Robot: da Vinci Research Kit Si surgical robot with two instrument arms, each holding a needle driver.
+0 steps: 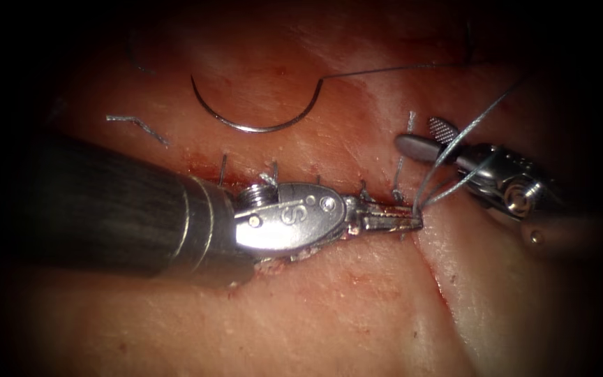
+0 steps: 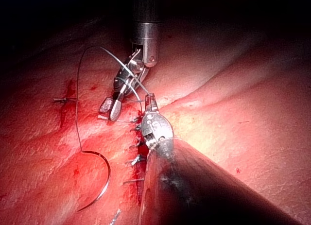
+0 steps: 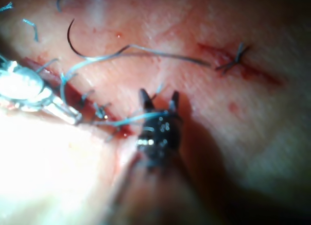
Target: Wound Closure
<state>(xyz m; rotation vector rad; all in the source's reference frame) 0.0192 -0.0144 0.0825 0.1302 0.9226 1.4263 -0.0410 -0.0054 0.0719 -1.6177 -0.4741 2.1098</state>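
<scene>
- Down at the cut's (image 1: 329, 192) right end, our left tool (image 1: 405, 221) has its fingers pinched on the thread (image 1: 455, 143).
- Our right tool (image 1: 433, 138) sits with fingers spread, thread looped over them, gripping nothing.
- Free on the tissue (image 1: 329, 307) above the cut lies the needle (image 1: 259, 124).
- We'd keep tension gentle and even.

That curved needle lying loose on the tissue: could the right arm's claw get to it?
Probably yes: the needle lies free above the cut, nothing over it, and the right claw is open, though thread loops round it.
</scene>
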